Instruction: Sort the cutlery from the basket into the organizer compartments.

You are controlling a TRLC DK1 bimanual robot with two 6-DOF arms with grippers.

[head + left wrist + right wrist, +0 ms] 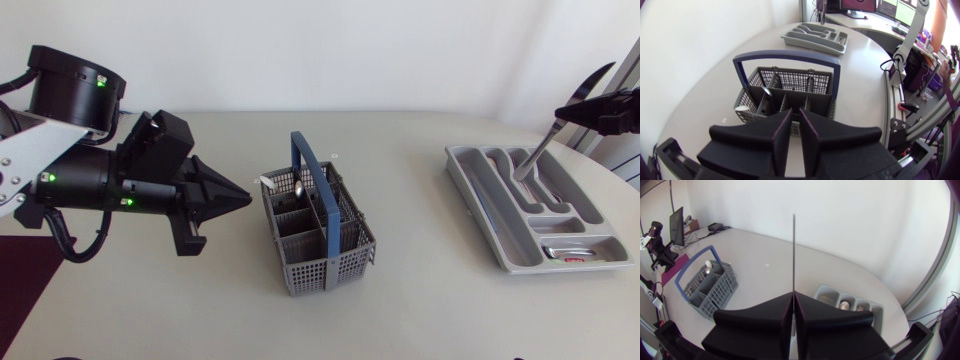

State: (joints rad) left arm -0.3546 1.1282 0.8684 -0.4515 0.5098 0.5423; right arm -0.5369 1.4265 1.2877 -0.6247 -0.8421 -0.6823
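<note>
A grey mesh cutlery basket (330, 268) with a blue handle (310, 160) stands mid-table. A spoon (297, 187) and a white-tipped piece (265, 182) stick up in its far compartments. My left gripper (245, 197) hovers just left of the basket, pointing at it, fingers slightly open and empty. In the left wrist view the basket (790, 77) is right ahead of this gripper (796, 114). My right gripper (562, 115) hangs above the far end of the grey organizer (480, 215), shut on a knife (535, 150) that slants down toward the compartments. The right wrist view has the knife (793, 255) edge-on between the fingers.
Several pieces of cutlery lie in the organizer's compartments (548, 190), with more in the crosswise near one (575, 250). The organizer (874, 309) lies close to the table's right edge. Bare tabletop separates it from the basket (710, 287).
</note>
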